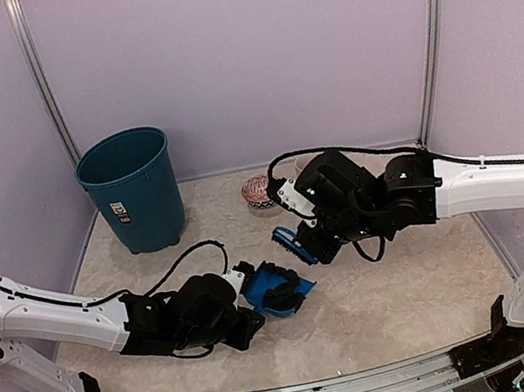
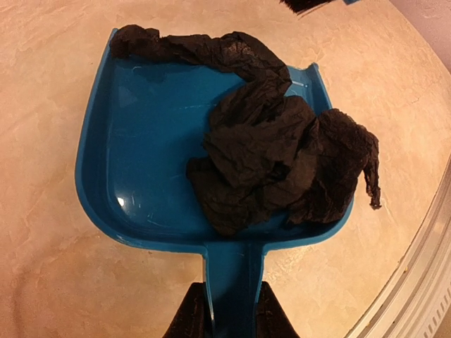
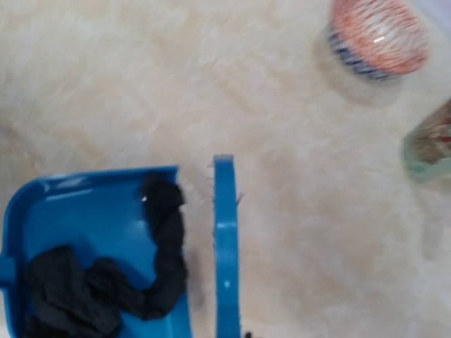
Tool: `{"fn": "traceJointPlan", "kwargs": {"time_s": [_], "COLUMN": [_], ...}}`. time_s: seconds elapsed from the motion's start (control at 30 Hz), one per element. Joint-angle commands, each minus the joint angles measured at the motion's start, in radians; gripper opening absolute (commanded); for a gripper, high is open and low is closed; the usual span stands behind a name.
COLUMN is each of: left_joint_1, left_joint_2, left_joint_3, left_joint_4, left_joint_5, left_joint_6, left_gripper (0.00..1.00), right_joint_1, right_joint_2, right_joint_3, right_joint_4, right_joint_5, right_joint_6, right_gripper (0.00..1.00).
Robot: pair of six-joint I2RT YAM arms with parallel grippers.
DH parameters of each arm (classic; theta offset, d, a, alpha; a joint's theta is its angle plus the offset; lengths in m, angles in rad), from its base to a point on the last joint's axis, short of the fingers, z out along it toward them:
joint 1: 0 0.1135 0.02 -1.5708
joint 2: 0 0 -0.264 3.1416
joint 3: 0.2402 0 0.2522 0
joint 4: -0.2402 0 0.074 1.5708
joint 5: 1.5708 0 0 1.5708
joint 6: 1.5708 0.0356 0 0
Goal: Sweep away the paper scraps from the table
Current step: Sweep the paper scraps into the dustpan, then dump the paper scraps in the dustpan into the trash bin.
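Note:
The paper scraps are black wrinkly wads lying in the blue dustpan, one strip along its front edge. My left gripper is shut on the dustpan's handle and holds the pan flat on the table. In the top view the dustpan sits just right of my left gripper. My right gripper is shut on the small blue brush, held just beyond the pan's mouth. The right wrist view shows the brush back beside the pan and the scraps.
A teal waste bin stands at the back left. A red-striped cup stands at the back middle, also in the right wrist view, with a glassy object beside it. The silver table edge runs near the pan.

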Motion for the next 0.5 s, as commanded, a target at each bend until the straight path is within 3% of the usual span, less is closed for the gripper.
{"fn": "traceJointPlan", "kwargs": {"time_s": [0.0,0.47], "left_joint_1": [-0.007,0.003], "left_joint_2": [-0.033,-0.148], "left_joint_3": [-0.017,0.043], "left_joint_4": [0.043,-0.071], "left_joint_5": [-0.043,-0.118], "left_joint_6": [0.021,0.033], "left_gripper": [0.00,0.00], "right_joint_1": [-0.012,-0.088], "right_joint_2": [-0.097,-0.249], "right_joint_3": [-0.001,-0.168], "right_joint_4": [0.033,0.129], "right_joint_5": [0.091,0.089], "right_joint_6": [0.035,0.080], "right_gripper": [0.00,0.00]}}
